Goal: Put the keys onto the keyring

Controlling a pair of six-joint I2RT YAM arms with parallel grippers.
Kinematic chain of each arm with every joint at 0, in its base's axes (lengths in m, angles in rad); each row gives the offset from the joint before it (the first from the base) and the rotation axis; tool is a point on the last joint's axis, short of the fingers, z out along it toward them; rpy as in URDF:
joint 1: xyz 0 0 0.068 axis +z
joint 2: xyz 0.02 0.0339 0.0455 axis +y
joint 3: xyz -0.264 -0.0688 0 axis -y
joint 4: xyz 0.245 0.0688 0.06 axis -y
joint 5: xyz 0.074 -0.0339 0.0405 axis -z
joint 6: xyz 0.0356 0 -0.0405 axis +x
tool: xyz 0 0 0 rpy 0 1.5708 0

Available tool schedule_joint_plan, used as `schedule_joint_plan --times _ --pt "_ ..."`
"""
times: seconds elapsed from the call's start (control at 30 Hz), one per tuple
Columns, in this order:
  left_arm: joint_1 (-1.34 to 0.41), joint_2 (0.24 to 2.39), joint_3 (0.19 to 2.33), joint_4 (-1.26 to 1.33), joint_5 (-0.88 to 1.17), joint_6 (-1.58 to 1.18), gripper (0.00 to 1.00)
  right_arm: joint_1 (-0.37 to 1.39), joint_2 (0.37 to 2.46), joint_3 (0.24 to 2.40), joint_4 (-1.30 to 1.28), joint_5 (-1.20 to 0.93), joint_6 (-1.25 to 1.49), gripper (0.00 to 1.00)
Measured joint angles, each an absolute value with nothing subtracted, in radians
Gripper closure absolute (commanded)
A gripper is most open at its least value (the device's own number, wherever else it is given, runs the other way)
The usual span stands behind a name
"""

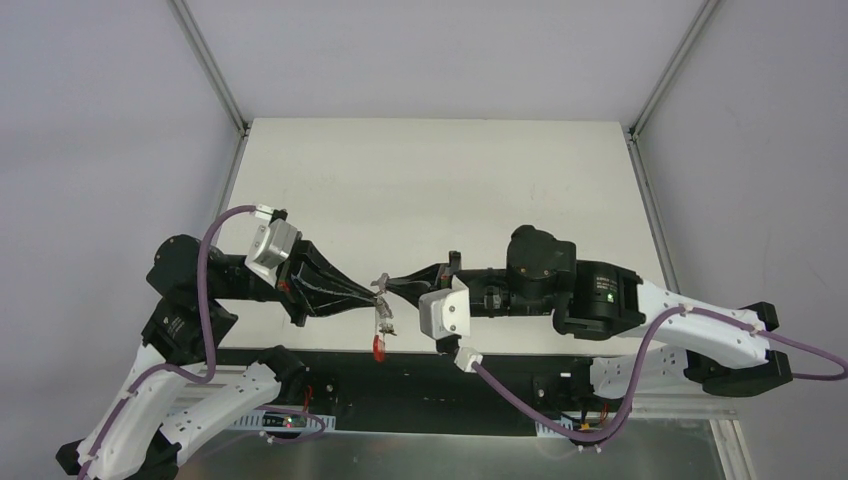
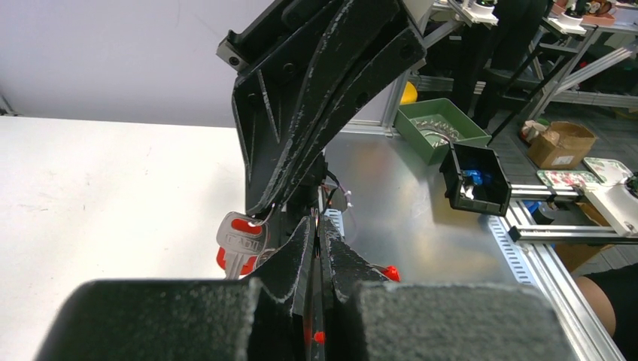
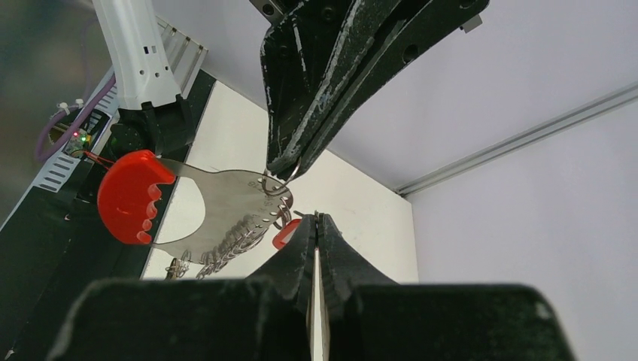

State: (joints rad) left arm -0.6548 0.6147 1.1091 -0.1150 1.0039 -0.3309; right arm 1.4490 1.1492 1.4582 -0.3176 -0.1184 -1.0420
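A white table (image 1: 440,180) is seen between grey walls (image 1: 100,120). Near its front edge, the left pincer (image 1: 371,291) and the right pincer (image 1: 396,288) are brought tip to tip. Both are squeezed tight, with no gap left between the fingers. The thin wire keyring (image 3: 280,180) is pinched right at the two tips. The keys (image 1: 384,318) are hung in a bunch just under the tips, off the table. A red tag (image 1: 378,347) is seen at the bottom of the bunch.
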Motion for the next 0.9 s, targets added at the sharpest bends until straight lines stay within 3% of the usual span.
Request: schedule_joint_plan --times 0.9 --pt "-0.655 0.612 1.101 -0.111 0.982 -0.331 1.00 1.505 1.110 1.416 -0.273 -0.112 -1.103 1.00"
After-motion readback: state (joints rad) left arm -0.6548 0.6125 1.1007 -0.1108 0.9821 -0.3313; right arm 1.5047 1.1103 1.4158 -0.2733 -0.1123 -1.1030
